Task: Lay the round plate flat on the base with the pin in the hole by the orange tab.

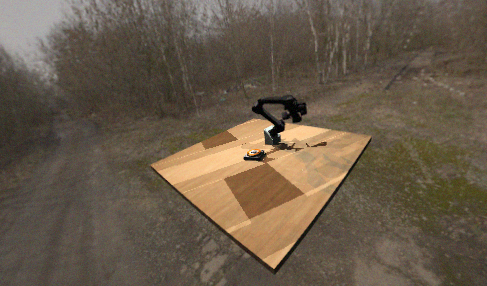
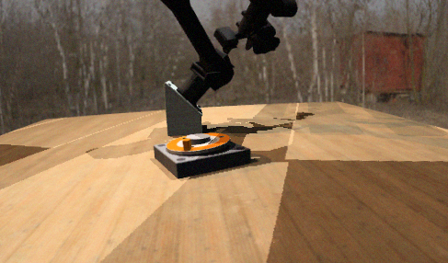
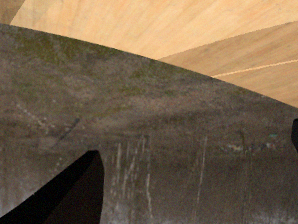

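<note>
While the arm (image 2: 206, 69) stands folded high above its mount, I see the round plate (image 2: 199, 142) sitting on the dark square base (image 2: 202, 161) just in front of the grey mounting bracket (image 2: 180, 110), near the middle of the wooden table (image 2: 312, 207). From the exterior view the plate's orange ring is tilted, not flat: its right side rides higher than the left. An orange tab (image 2: 187, 143) stands upright on the near left part of the ring, and a grey hub shows at the plate's centre. I cannot make out the small pin or the hole beside the tab at this size. In the top view the plate (image 1: 255, 152) is only an orange spot on the base (image 1: 254, 157), close to the arm's foot.

My gripper (image 2: 261, 39) hangs well above and behind the plate, touching nothing. Its jaws stand wide and hold nothing; from the exterior view I can only see them as a dark cluster against the trees. The wrist view shows table planks across the top, grey ground below, and one dark fingertip (image 3: 49, 212) at the lower left edge, with a sliver of something dark at the right edge. Neither plate nor base appears in that view. The arm's shadow (image 2: 252, 128) falls on the table behind and to the right of the base.
</note>
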`<state>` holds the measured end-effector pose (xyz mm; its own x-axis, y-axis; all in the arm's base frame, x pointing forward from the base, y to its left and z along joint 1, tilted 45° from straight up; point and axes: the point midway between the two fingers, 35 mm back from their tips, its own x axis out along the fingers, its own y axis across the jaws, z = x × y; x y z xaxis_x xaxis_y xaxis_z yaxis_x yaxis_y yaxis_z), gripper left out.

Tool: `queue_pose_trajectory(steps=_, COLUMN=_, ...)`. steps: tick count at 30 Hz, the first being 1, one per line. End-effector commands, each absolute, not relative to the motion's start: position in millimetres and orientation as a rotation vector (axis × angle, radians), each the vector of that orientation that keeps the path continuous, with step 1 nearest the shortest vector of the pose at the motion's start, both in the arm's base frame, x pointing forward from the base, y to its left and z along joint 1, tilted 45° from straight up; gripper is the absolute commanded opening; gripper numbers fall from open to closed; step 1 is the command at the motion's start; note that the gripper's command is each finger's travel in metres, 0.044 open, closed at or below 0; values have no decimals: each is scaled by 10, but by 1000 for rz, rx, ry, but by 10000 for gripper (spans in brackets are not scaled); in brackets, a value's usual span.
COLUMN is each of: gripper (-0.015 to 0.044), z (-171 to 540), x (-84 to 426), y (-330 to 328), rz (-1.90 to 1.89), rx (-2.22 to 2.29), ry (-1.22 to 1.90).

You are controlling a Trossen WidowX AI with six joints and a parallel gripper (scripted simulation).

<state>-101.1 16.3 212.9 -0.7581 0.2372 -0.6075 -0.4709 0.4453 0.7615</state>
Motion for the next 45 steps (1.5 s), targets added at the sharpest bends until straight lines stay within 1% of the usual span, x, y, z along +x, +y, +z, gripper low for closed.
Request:
queue_pose_trajectory(steps=1, gripper=374, z=2125, x=-1013, y=178, rz=1353, rx=-192, ry=2025)
queue_pose_trajectory(steps=8, gripper=190, z=2198, x=-996, y=692, rz=1260, rx=-82, ry=1881)
queue_pose_trajectory(steps=10, gripper=138, z=2205, x=-984, y=749, rz=1250, rx=-76, ry=1869)
queue_pose_trajectory(steps=15, gripper=6, z=2274, x=-805, y=1163, rz=1178, rx=-7, ry=1775)
queue_pose_trajectory(steps=26, gripper=0, z=2227, x=-246, y=1650, rz=1008, rx=94, ry=1656)
queue_pose_trajectory(steps=32, gripper=0, z=2203, x=402, y=1924, rz=897, rx=158, ry=1589)
queue_pose_trajectory(steps=34, gripper=0, z=2183, x=469, y=1918, rz=870, rx=176, ry=1591)
queue_pose_trajectory(steps=40, gripper=0, z=2084, x=1039, y=1924, rz=774, rx=235, ry=1568)
queue_pose_trajectory(steps=42, gripper=0, z=2064, x=1130, y=1917, rz=765, rx=240, ry=1565)
queue_pose_trajectory(steps=45, gripper=0, z=1965, x=1523, y=1841, rz=726, rx=266, ry=1551)
